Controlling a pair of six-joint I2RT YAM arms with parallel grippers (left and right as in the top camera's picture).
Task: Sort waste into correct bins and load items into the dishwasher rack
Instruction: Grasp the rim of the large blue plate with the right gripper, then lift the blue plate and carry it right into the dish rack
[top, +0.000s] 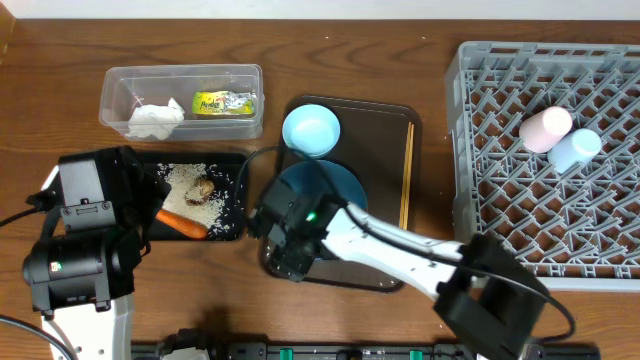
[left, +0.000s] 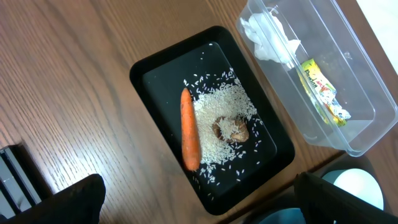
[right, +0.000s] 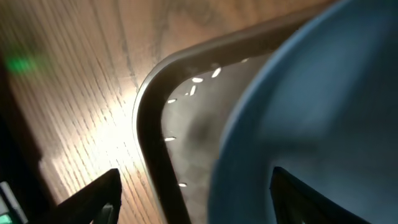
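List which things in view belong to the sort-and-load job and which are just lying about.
Job: carrot, brown food lump and rice grains in the black tray; wrapper and tissue in the clear tub; blue plate, bowl, chopsticks; pink cup and pale-blue cup in the rack.
Lying about: dark-brown serving tray, wooden table.

Robot lab tabletop: wooden table (top: 380, 25) carrying dishwasher rack (top: 540, 50).

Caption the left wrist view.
Carrot, food lump and rice in the black tray; tissue and wrapper in the clear tub alongside.
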